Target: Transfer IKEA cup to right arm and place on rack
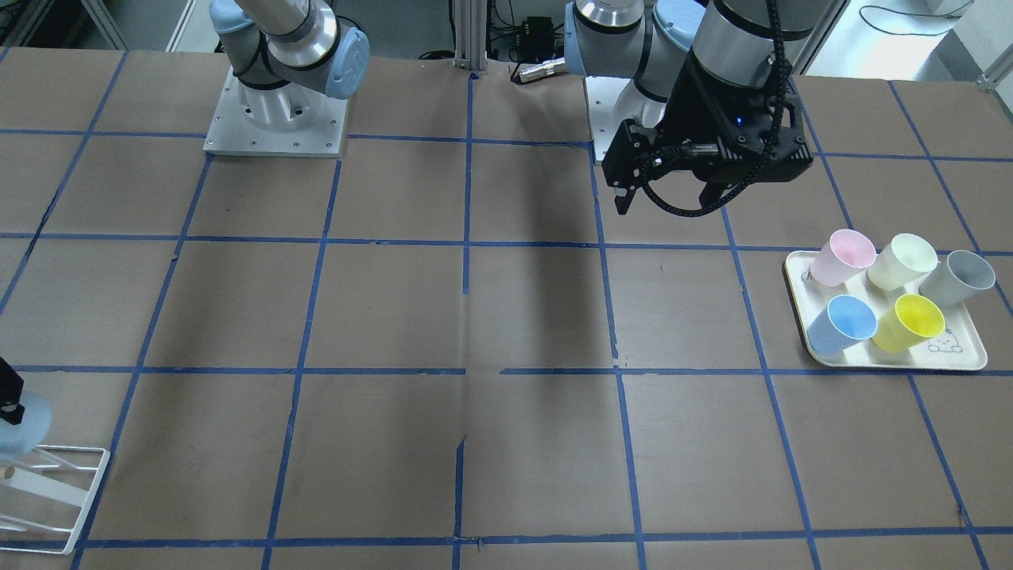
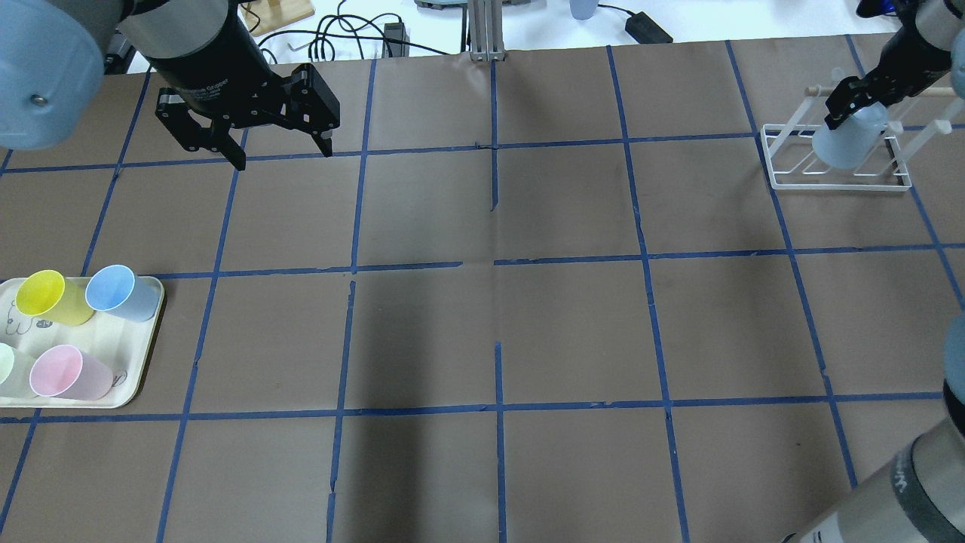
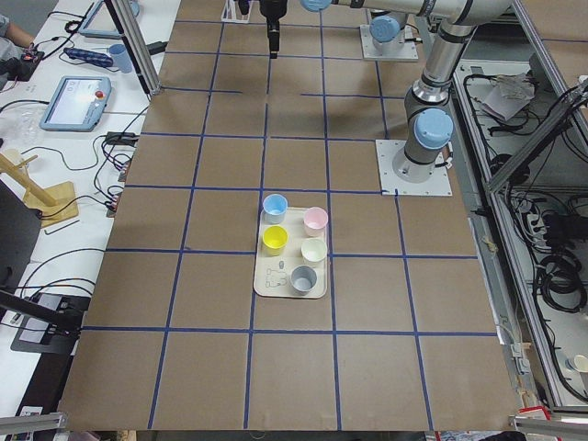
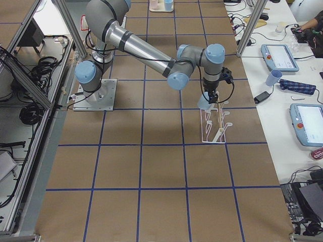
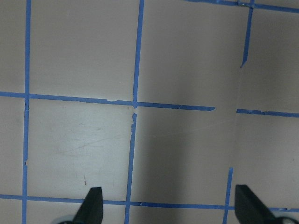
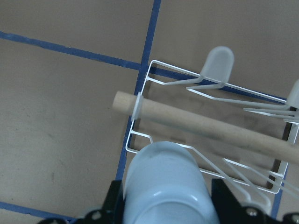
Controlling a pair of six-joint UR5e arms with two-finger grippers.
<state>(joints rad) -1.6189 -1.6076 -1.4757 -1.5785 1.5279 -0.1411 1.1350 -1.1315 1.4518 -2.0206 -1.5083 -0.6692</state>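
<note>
Gripping IKEA cup [image 2: 848, 145] at rack [image 2: 844, 188]: right hand [image 2: 859, 113]

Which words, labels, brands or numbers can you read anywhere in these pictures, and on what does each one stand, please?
No text can be read with certainty.
White lettering on the black body above the left gripper: too blurred to read.
Dark lettering on the right arm, near the overhead view's lower right corner: too blurred to read.
Small printed drawing and mark on the tray: too small to read.
</note>
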